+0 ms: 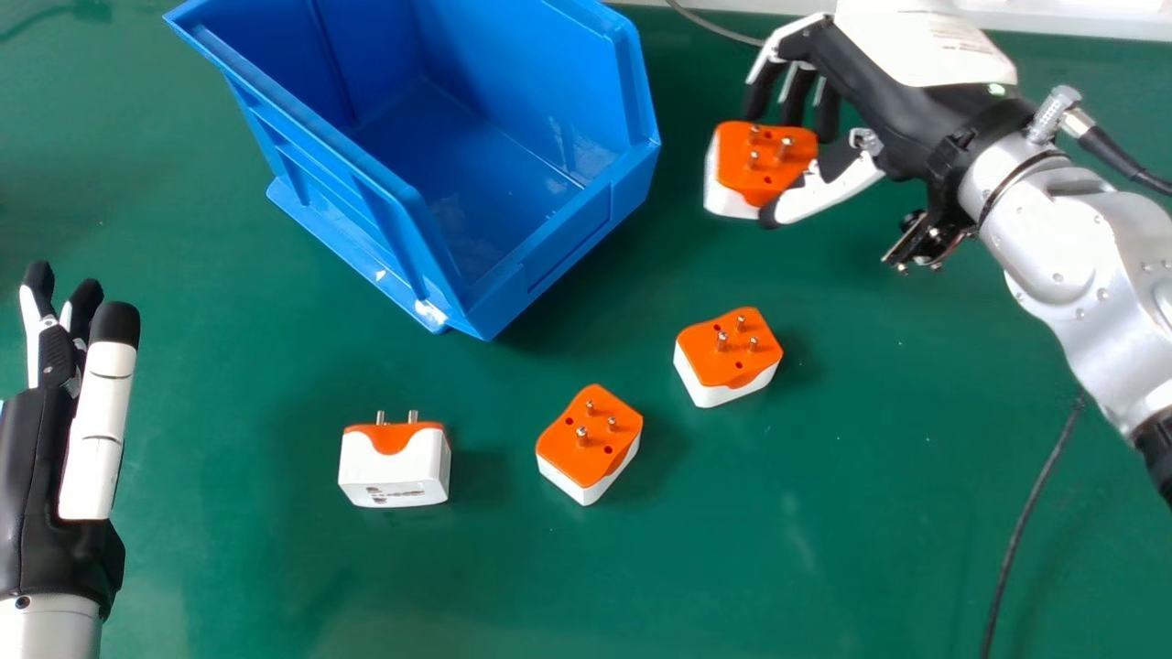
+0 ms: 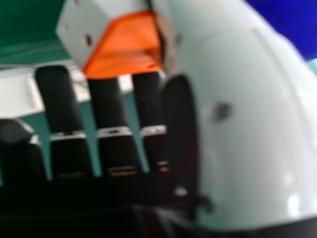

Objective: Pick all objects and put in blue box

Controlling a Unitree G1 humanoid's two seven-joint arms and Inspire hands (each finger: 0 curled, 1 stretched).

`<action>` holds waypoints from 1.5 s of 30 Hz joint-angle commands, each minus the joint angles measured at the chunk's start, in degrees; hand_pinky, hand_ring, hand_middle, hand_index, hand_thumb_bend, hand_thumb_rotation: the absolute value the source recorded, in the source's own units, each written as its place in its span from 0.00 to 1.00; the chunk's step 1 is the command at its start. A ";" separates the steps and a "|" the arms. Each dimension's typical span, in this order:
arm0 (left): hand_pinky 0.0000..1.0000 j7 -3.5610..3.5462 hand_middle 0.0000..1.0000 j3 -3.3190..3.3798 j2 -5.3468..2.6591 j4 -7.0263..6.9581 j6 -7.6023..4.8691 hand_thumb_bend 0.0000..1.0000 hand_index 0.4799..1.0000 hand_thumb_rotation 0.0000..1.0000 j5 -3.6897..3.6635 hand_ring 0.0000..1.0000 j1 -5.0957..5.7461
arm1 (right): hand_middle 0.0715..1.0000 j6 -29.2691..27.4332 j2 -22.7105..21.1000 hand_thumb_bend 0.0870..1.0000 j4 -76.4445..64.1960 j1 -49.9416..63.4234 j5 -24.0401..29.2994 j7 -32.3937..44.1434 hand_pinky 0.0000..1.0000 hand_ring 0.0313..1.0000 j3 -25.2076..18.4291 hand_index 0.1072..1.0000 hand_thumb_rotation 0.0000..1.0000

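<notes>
- Adapter (image 1: pixel 766 167) pinched between thumb and fingers of right hand (image 1: pixel 884 114), prongs up, hand to its right.
- Blue box (image 1: pixel 572 233) just left of it; next move probably leftward, clearing the right wall.
- Left hand (image 1: pixel 37 439) at left, fingers straight, farther off.
- Green table (image 1: pixel 229 567): three loose adapters (image 1: pixel 589 444) on near side of box.
- Pale strip (image 1: pixel 1080 20) along far edge.

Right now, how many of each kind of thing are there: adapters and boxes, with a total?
Orange-and-white adapters: 4 (3 on the green table, 1 held in the right robot hand)
Blue box: 1
Total: 5
</notes>
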 commanded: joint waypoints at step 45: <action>1.00 4.26 1.00 -1.94 -0.39 -0.62 1.62 0.63 1.00 0.87 4.35 1.00 -3.07 | 0.44 1.61 31.80 0.46 42.31 -38.15 -8.58 -15.72 0.29 0.36 11.70 0.48 0.00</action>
